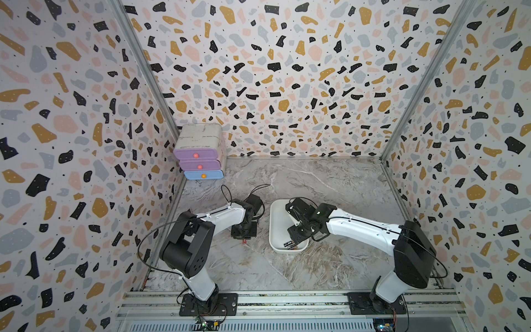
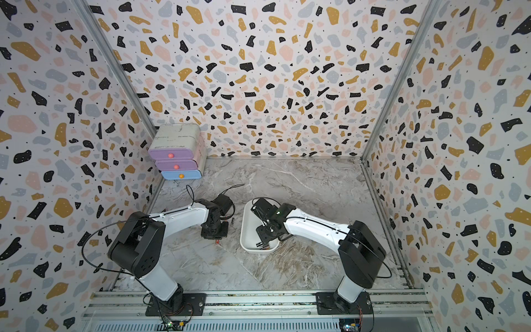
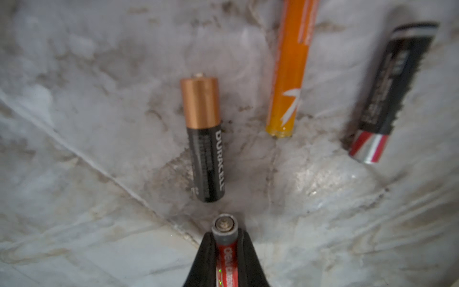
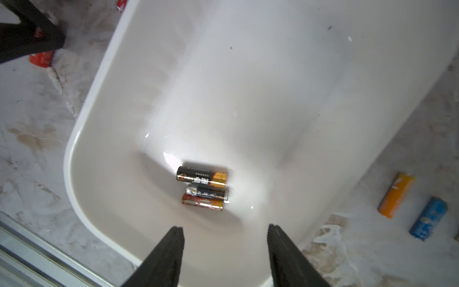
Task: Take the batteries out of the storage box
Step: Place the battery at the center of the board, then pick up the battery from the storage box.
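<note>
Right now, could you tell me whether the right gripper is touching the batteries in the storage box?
Apart. The right wrist view shows the right gripper open, with bare floor of the storage box between its fingertips and the three batteries.

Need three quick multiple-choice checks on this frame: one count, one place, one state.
1. How many batteries are inside the storage box? A none; B six; C three.
2. The copper-topped battery is: A inside the box; B flat on the table; C held in the air.
3. The left gripper is: A shut on a red battery; B open, empty; C shut on nothing.
Key: C, three lie together at one end; B, it rests on bare marble; A, the jaws pinch the red cell.
</note>
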